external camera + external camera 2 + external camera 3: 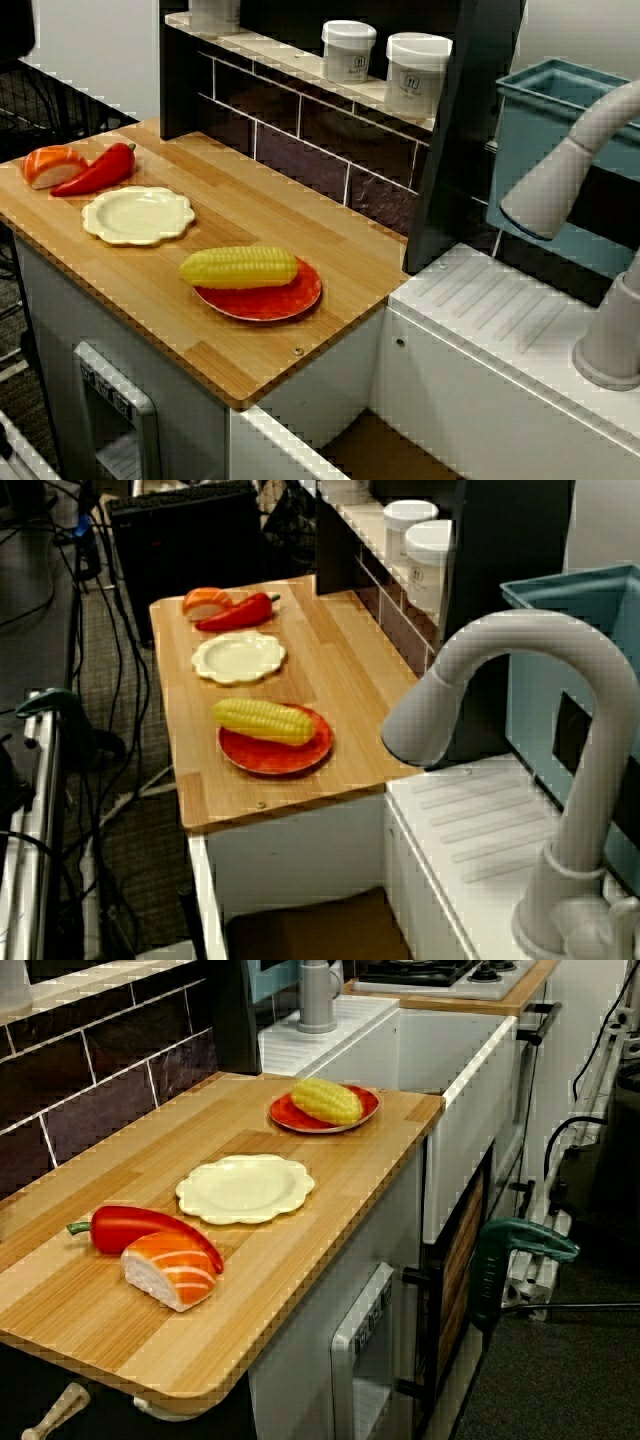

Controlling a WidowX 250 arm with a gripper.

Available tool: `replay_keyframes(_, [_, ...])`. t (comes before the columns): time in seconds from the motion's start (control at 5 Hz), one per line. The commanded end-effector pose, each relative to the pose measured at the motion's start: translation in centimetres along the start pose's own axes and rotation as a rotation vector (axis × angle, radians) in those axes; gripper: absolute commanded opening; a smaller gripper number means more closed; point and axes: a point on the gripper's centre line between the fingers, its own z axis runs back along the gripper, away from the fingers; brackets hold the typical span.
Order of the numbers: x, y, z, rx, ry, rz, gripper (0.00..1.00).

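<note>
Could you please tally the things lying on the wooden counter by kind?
Plates: 2 (red plate, cream plate)
Toy foods: 3 (corn, pepper, sushi)
Total: 5

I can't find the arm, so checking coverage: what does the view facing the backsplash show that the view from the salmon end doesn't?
Only facing the backsplash: two white lidded jars on the shelf, the faucet's spout. Only from the salmon end: a stove top, a green clamp. Both: corn on a red plate, an empty cream plate, a red pepper and salmon sushi on the wooden counter. Only the view facing the backsplash shows part of the gripper, at its top left edge.
</note>
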Motion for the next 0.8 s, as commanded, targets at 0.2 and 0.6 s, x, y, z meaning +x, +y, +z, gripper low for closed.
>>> replay_keyframes(0.2, [1.5,3.7,-2.0,0.051,-0.069,0.035,1.0])
replay_keyframes(0.6, [4.6,12.7,-6.8,0.143,-0.128,0.128,1.0])
